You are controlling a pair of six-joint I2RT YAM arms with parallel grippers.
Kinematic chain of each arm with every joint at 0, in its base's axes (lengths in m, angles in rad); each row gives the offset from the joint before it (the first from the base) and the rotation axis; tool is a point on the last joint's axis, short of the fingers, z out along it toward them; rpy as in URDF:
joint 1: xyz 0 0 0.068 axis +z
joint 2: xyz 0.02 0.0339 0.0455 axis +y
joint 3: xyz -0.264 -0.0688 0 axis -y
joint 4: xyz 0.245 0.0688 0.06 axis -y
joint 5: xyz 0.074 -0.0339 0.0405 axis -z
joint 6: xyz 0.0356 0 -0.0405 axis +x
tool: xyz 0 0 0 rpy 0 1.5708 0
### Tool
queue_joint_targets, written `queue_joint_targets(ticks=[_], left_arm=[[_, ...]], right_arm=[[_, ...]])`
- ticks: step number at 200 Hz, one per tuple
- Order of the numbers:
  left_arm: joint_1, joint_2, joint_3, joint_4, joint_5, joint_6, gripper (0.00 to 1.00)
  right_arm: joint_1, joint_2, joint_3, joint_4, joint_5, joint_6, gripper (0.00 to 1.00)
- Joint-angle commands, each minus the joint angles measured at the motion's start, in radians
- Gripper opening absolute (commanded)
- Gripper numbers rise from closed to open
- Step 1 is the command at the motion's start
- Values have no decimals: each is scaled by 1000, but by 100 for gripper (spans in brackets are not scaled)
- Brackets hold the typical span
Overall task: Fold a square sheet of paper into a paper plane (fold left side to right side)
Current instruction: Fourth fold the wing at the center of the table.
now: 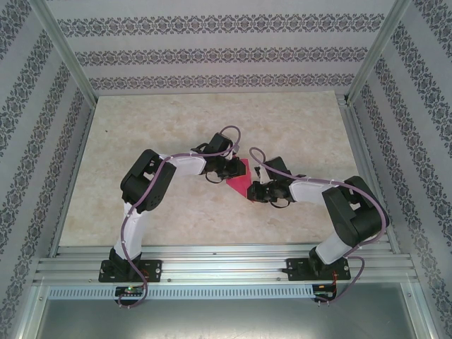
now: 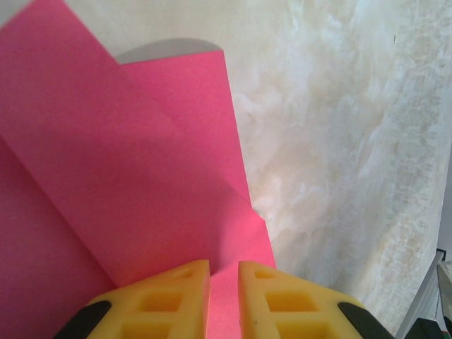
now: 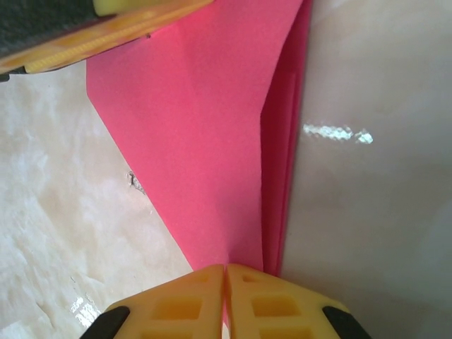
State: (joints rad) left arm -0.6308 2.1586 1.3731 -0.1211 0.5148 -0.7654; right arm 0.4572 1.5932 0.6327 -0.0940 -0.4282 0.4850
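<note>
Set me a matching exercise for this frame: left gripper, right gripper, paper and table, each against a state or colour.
Things:
1. left gripper
2. right gripper
3. paper
4. table

States or colours:
A. pale and marbled
B. fingers pressed together on the paper's narrow end
C. bright pink, folded, with creases
D. fingers a narrow gap apart, pink showing between them

Pairs: 1-D; 2-B; 3-C; 4-A
</note>
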Motion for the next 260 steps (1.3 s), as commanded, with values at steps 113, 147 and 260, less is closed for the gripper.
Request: queue_joint_targets(ticks=[113,147,260], left_arm=[[-6,50,3,-82,-65,39,20],[-6,53,4,-83,-64,41,20],[-10,46,4,-77,-53,38,20]], right_arm=[[-5,-100,-255,-89,-52,175,9],[0,-134,-254,-162,-40,161,9],[-12,-323,-15,-229,-52,159,13]])
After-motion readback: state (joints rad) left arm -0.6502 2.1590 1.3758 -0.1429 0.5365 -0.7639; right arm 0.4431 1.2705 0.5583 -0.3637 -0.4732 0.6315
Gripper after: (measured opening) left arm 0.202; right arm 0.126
